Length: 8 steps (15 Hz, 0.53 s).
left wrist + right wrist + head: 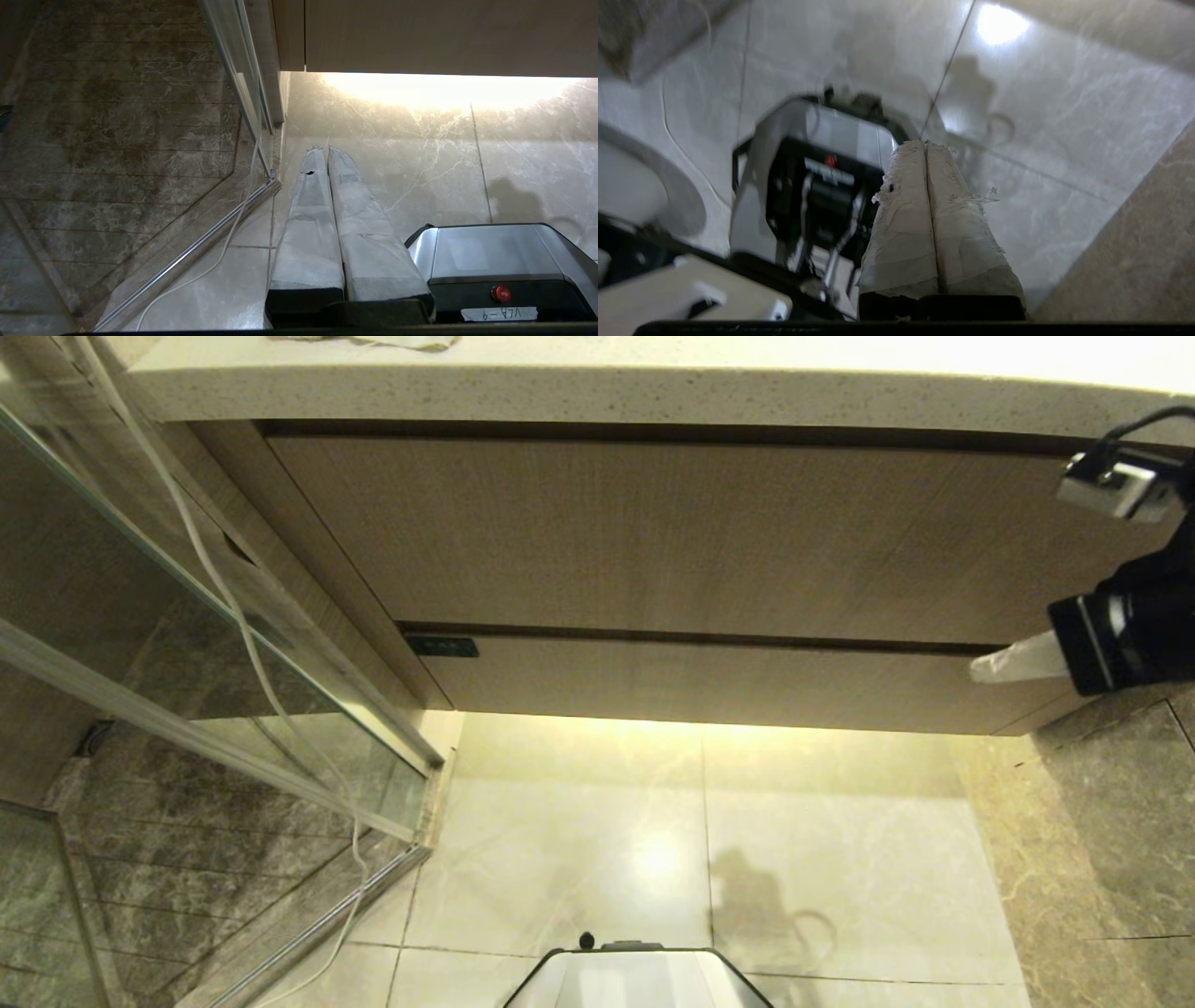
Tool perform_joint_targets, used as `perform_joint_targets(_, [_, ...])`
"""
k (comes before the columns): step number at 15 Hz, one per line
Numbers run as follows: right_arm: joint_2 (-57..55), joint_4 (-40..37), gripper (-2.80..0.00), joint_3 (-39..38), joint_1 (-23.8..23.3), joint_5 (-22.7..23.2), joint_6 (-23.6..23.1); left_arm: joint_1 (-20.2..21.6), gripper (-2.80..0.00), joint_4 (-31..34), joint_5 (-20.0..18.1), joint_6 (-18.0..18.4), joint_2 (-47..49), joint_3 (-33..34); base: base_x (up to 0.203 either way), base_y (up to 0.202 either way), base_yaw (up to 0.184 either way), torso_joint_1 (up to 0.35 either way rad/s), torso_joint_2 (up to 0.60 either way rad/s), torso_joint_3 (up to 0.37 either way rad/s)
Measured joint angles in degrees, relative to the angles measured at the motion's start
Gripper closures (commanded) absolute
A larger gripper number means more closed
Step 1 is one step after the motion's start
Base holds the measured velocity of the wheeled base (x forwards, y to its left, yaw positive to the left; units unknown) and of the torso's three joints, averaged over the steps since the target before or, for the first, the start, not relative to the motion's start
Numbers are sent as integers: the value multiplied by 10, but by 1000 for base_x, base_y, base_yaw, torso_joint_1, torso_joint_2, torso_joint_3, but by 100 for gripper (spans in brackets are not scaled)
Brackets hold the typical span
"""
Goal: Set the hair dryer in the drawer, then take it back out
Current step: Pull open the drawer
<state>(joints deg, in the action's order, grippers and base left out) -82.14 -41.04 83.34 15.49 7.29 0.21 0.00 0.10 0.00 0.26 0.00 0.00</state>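
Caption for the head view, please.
Right gripper, shut and empty, beside the closed lower drawer under the countertop.

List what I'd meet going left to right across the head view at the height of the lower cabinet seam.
Glass shower partition → white cable hanging in front of it → small dark label at the seam's left end → lower wood-grain front → right gripper, fingers shut, pointing left.

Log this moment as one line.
right pincer: shut, empty, raised beside closed light wood-grain drawer | left pincer: shut, parked
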Motion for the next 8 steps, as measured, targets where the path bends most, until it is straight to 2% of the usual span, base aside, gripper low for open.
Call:
perform_joint_targets(3, [-16,-12,0,-41,4,4,-40,0,0,0,0,0,0,0,0,0,0,0,0,0])
perform_joint_targets(4, [-19,-13,-280,-55,4,3,-46,0,0,0,0,0,0,0,0,0,0,0,0,0])
perform_joint_targets(6, [-24,-24,-280,-87,1,-1,-70,0,0,0,0,0,0,0,0,0,0,0,0,0])
perform_joint_targets(8, [-27,-29,-280,-138,0,-16,-139,0,0,0,0,0,0,0,0,0,0,0,0,0])
